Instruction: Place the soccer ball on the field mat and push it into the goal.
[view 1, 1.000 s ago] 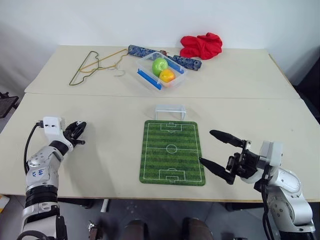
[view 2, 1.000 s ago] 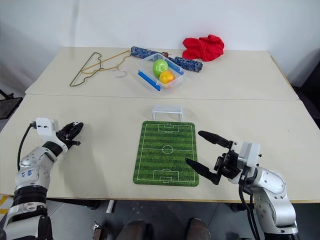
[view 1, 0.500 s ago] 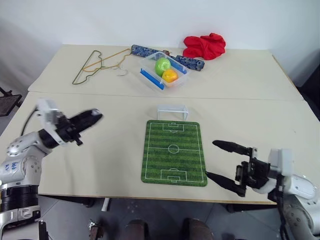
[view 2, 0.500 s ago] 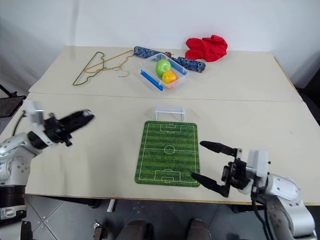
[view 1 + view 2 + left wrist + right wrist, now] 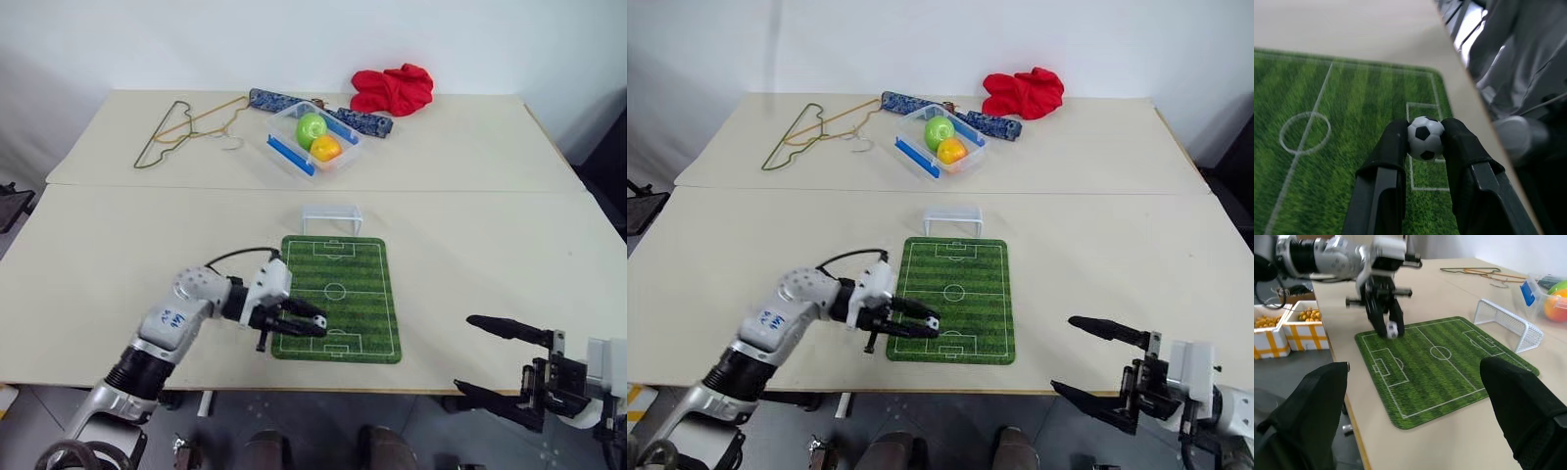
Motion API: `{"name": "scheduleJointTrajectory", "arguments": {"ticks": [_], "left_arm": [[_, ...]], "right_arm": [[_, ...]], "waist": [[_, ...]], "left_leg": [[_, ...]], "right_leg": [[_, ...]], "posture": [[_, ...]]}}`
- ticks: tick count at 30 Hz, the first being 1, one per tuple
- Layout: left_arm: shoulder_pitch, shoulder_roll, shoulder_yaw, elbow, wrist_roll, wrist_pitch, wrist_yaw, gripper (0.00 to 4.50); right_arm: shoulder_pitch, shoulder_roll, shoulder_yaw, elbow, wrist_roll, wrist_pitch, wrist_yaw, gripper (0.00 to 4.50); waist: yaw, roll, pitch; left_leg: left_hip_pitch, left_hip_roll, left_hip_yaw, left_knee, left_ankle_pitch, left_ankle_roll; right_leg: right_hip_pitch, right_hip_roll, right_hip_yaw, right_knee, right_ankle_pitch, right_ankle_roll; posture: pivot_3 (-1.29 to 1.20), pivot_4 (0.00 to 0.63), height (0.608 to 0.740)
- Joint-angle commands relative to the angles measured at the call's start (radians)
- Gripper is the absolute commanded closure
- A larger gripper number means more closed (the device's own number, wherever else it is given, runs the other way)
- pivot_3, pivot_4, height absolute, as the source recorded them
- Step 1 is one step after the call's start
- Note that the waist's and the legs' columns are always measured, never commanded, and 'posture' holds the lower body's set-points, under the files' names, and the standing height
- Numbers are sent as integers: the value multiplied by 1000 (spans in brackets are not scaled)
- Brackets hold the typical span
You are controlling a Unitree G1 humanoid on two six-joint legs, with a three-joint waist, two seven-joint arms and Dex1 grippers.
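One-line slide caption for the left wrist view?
Left gripper pinches the soccer ball above the field mat, near the penalty box.

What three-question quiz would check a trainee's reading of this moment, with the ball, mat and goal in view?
1. True or false: the left gripper holds the soccer ball between its fingers.
2. Over which part of the field mat is the ball?
A. the centre circle
B. the end nearest the robot
C. the end by the goal
3. Fill in: the goal stands at the mat's ___ end, toward the clear box of fruit.

Key:
1. True. The fingers pinch it from both sides.
2. B, by the near penalty box.
3. Far. The right gripper hangs open off the table's near edge.
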Motion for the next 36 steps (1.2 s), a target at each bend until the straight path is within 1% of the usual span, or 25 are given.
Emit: {"name": "scheduleJointTrajectory", "arguments": {"ticks": [1, 6, 11, 19, 20, 22, 25, 27, 36], "left_arm": [[23, -38, -39, -32, 65, -70, 46, 3640], [32, -79, -68, -36, 113, -100, 77, 3640], [32, -100, -92, -40, 142, -100, 90, 3640], [38, -117, -92, -51, 152, -70, 108, 3640], [40, -118, -91, -55, 151, -66, 109, 2938], [43, -121, -86, -67, 148, -58, 117, 2452], [50, -120, -83, -81, 146, -59, 122, 1512], [53, -116, -84, -87, 146, -61, 121, 963], [54, -106, -57, -94, 128, -87, 116, 963]], "right_arm": [[37, 33, -34, -1, -5, -43, -5, 0], [74, 51, -33, 6, -11, -66, 5, 0], [95, 46, -21, 23, -14, -89, 36, 0], [67, 41, -1, 36, -25, -91, 36, 0], [64, 42, 2, 36, -27, -91, 34, 0], [56, 46, 9, 33, -31, -87, 28, 0], [46, 49, 21, 26, -37, -80, 15, 0], [41, 48, 25, 19, -38, -75, 5, 0], [21, 39, 58, -20, -43, -39, -51, 0]], "waist": [[4, 0, 0], [5, 0, 0], [3, 1, 0], [3, 1, -1], [3, 1, -1], [3, 1, -1], [3, 1, -1], [3, 1, -1], [3, 1, -1]], "left_leg": [[0, 0, 0, 0, 0, 0], [0, -1, -1, 0, 0, 0], [0, -1, -1, 0, 0, 0], [1, -1, -1, 0, 0, 0], [1, -1, -1, 0, 0, 0], [1, -1, -1, 0, 0, 0], [1, -1, -1, 0, 0, 0], [1, -1, -1, 0, 0, 0], [1, -1, -1, 0, 0, 0]], "right_leg": [[1, 0, 0, 0, 0, 0], [0, -1, 0, 0, 0, 0], [1, -1, 0, 0, 0, 0], [1, -1, 0, 0, 0, 0], [1, -1, 0, 0, 0, 0], [1, -1, 0, 0, 0, 0], [1, -1, 0, 0, 0, 0], [1, -1, 0, 0, 0, 0], [1, -1, 0, 0, 0, 0]], "posture": [[0, 150, 740], [0, 150, 740], [0, 150, 740], [0, 150, 740], [0, 150, 740], [0, 150, 740], [0, 150, 740], [0, 150, 740], [0, 150, 740]]}}
